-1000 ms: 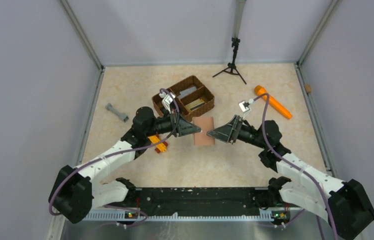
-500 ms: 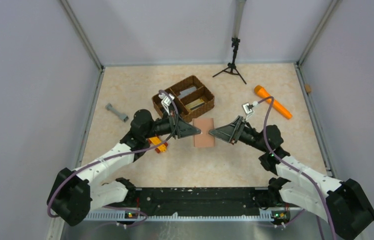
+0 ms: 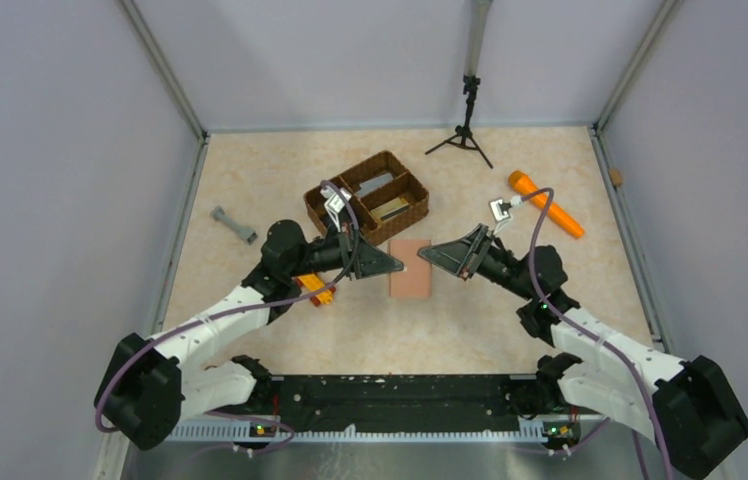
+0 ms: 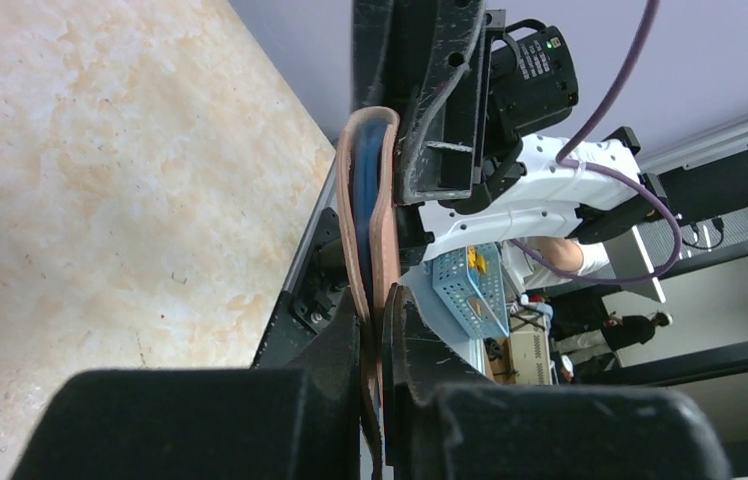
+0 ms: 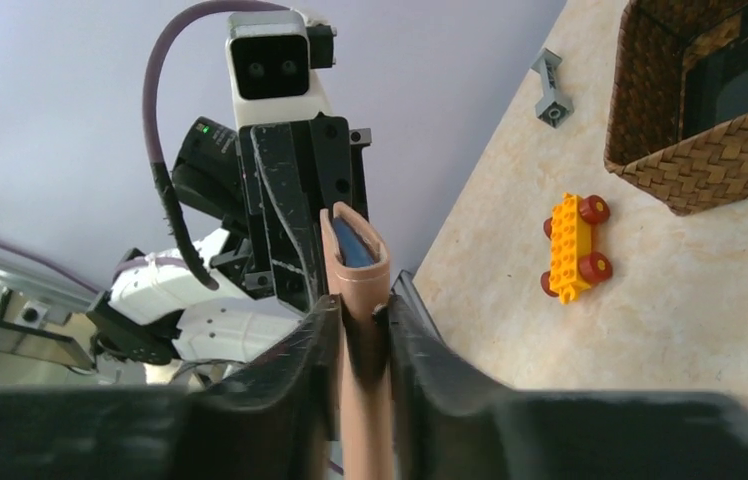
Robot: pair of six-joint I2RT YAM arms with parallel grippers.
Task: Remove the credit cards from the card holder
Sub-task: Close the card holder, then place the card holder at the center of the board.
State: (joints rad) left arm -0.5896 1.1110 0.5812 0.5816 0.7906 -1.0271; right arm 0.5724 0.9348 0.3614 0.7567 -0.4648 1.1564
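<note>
Beige marbled table (image 3: pixel 510 330) underneath, brown woven basket (image 3: pixel 393 160) towards the back. Both arms reach in from either side and meet at the tan card holder (image 3: pixel 410 268), just in front of the basket. Left gripper (image 3: pixel 400 266) is clamped on its left edge, right gripper (image 3: pixel 422 252) is letting go of the opposite edge. Close up, the leaves gape a little and blue shows inside. It's clear of the table. Orange torch (image 3: pixel 546 203) lies off right, yellow toy car (image 5: pixel 572 246) by the left arm, and a grey piece (image 3: pixel 234 226) far left.
</note>
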